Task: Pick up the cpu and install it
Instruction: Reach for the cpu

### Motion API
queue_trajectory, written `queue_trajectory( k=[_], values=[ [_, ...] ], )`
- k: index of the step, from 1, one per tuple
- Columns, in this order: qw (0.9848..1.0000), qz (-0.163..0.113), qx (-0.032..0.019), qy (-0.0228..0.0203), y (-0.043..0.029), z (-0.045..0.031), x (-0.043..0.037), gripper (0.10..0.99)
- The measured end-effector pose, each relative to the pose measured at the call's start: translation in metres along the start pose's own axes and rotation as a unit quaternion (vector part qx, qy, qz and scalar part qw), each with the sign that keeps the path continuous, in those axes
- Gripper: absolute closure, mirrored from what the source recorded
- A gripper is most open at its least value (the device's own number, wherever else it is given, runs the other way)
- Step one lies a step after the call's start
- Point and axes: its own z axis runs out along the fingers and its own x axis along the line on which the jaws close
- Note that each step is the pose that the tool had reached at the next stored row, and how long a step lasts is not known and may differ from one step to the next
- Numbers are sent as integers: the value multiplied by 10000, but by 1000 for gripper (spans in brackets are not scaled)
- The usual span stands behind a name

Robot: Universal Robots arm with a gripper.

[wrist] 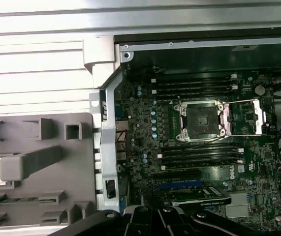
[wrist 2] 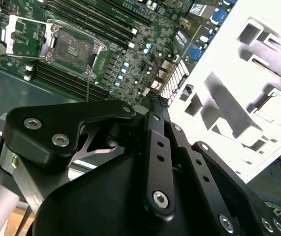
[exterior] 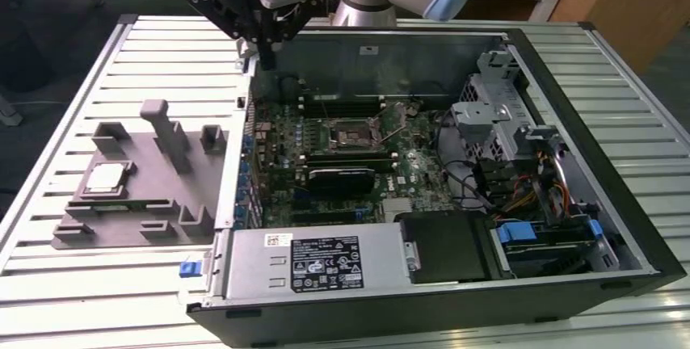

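Step in hand: as I judge it, you were at the approach before the pick; nothing had been lifted or installed.
Fingers: your gripper [exterior: 264, 65] had its fingers pressed together on nothing, tips pointing down.
Gripper position: it hung above the far wall of the open computer case [exterior: 609, 179], at the corner toward the exterior view's left, well apart from the cpu [exterior: 106, 178].
Cpu: it lay flat, shiny face up, in a recess of the grey fixture tray [exterior: 113, 232] on the slatted counter [exterior: 65, 292], to the exterior view's left of the case.
Socket: the CPU socket [exterior: 347, 135] on the motherboard [exterior: 278, 151] sat empty, and its load plate [wrist: 246, 118] stood swung open in the first wrist view.
Next move calls for: in my judgement, you would need the fingers spread and squared to 2 opposite edges of the cpu, then a level descent clearing the tray's upright posts [exterior: 158, 119].
Risk: a tilted grip would likely spoil the seating in the socket.
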Motion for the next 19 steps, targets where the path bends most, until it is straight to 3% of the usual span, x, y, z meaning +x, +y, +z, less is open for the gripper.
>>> queue_trajectory(
  k=[19],
  values=[
    [10000, 1, -1, 0, -42, -7, 284, 980]
  ],
)
